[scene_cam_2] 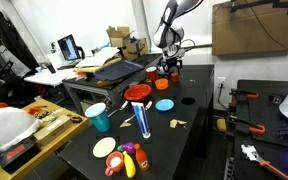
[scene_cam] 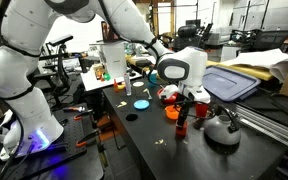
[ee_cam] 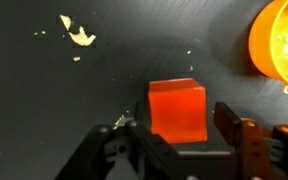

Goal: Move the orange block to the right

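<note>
The orange block [ee_cam: 177,110], a small reddish-orange cube, sits on the black table between my fingers in the wrist view. My gripper [ee_cam: 179,120] is open around it. The left finger is close against the block, and a gap shows between the block and the right finger. In both exterior views my gripper [scene_cam: 182,122] [scene_cam_2: 167,70] is lowered to the table and the block shows below its fingers. A small round orange bowl [ee_cam: 279,45] lies just beside it, and also shows in both exterior views [scene_cam: 171,113] [scene_cam_2: 162,84].
A steel kettle [scene_cam: 222,128] and a red cup [scene_cam: 201,110] stand close to the gripper. A blue disc [scene_cam_2: 164,104], a wide red bowl [scene_cam_2: 137,93], a teal cup [scene_cam_2: 97,117] and toy food [scene_cam_2: 124,160] lie further along the table. Pale scraps [ee_cam: 79,35] dot the surface.
</note>
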